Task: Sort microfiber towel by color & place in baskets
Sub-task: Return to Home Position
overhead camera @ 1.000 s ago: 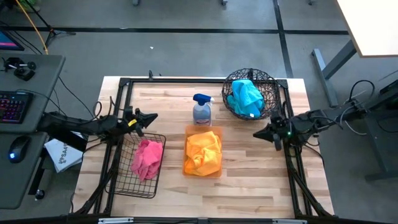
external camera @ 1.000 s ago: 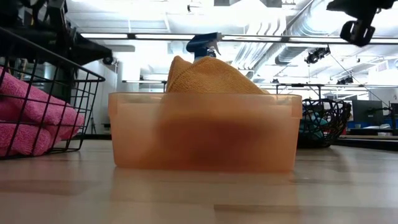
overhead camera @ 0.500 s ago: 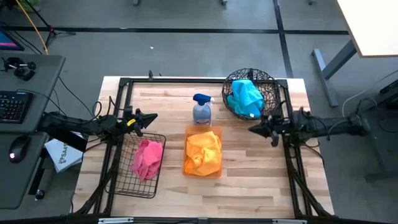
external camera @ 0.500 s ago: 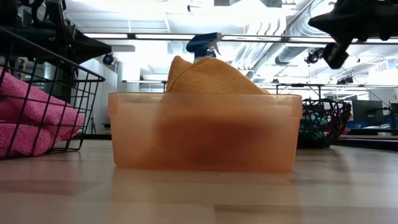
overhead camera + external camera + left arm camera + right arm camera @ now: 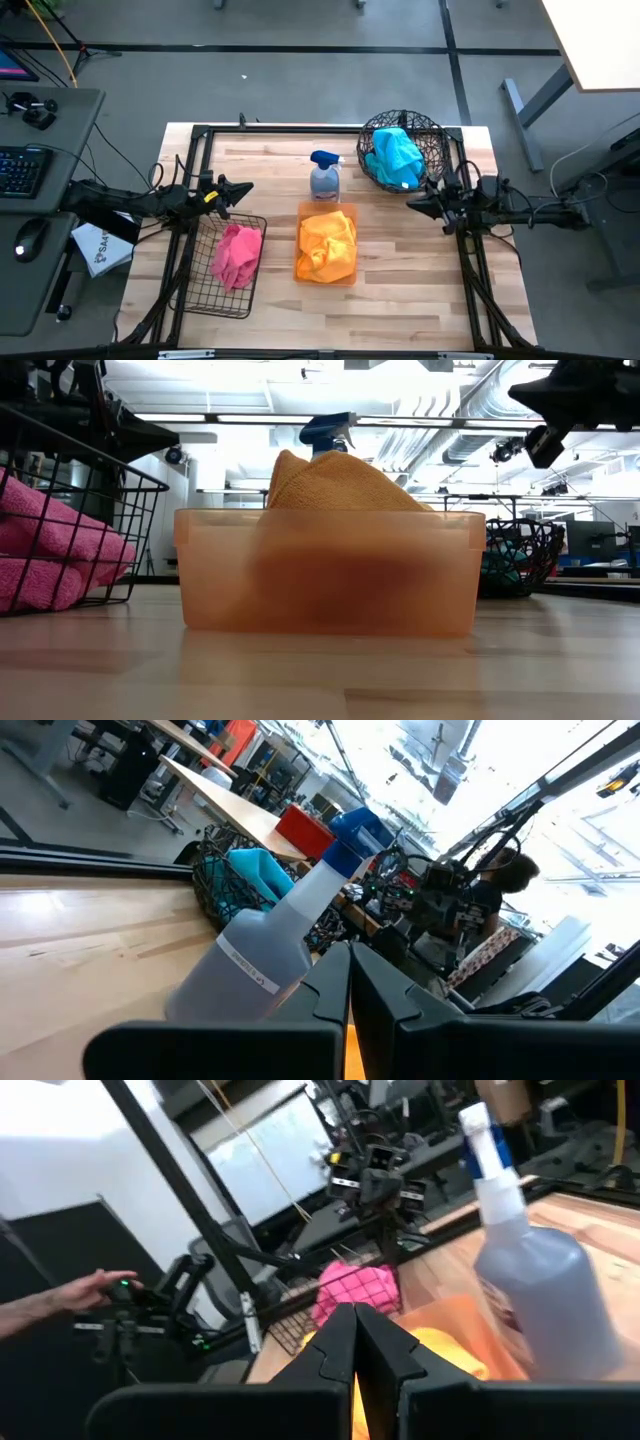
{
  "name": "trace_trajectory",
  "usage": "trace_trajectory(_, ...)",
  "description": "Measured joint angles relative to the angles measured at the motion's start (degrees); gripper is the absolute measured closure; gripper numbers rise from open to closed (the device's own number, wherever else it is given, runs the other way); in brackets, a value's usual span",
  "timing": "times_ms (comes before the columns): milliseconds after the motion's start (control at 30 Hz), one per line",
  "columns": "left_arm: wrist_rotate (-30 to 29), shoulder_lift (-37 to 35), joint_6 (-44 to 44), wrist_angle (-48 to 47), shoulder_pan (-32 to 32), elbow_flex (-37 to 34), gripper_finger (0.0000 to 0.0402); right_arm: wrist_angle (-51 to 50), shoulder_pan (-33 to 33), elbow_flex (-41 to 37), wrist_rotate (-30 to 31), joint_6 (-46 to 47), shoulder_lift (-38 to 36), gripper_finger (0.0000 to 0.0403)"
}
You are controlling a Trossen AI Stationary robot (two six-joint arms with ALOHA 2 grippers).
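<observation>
The round dark wire bowl-basket point(image 5: 432, 133) at the far right holds a teal towel point(image 5: 393, 155). A pink towel point(image 5: 237, 255) lies in the rectangular black wire-grid basket point(image 5: 205, 290) at the near left. In the middle, the translucent orange bin point(image 5: 349, 210) is filled with an orange towel point(image 5: 326, 245) that rises above its rim point(image 5: 330, 515). My left gripper point(image 5: 248, 186) hovers shut above the grid basket's far edge, pointing right. My right gripper point(image 5: 409, 208) hovers shut between the bowl-basket and the bin, pointing left. Both wrist views show the fingers closed on nothing.
A blue-capped spray bottle point(image 5: 324, 178) stands upright just beyond the orange bin, between the two grippers. Black frame rails point(image 5: 330, 128) run along the table's far and side edges. Bare wood lies near the front edge point(image 5: 400, 310). A person's hand point(image 5: 95, 1285) is held out in the air off the table's near side.
My right arm has swung down from a raised slant until it lies level from the table's right side. Its gripper has shifted slightly toward the far edge and stayed shut. The left arm, towels and baskets have kept still.
</observation>
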Motion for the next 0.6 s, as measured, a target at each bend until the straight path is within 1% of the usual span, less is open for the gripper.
trace_trajectory(133, 0.0, 0.0, 0.0, 0.0, 0.0, 0.0, 0.0401, 8.4, 3.3, -5.7, 2.7, 0.3, -0.9, 0.0403)
trace_trajectory(200, 0.0, 0.0, 0.0, 0.0, 0.0, 0.0, 0.0401, 10.8, 3.9, -7.1, 3.5, -1.0, -1.3, 0.0403)
trace_trajectory(400, 0.0, 0.0, 0.0, 0.0, 0.0, 0.0, 0.0401, 11.8, 3.8, -10.2, 4.3, -2.0, -3.4, 0.0403)
trace_trajectory(467, 0.0, 0.0, 0.0, -0.1, 0.0, 0.0, 0.0401, 14.8, 3.8, -12.3, 5.2, -2.4, -4.3, 0.0403)
trace_trajectory(600, 0.0, 0.0, 0.0, -0.3, 0.0, 0.0, 0.0401, 14.5, 3.8, -12.3, 6.8, -4.1, -5.7, 0.0403)
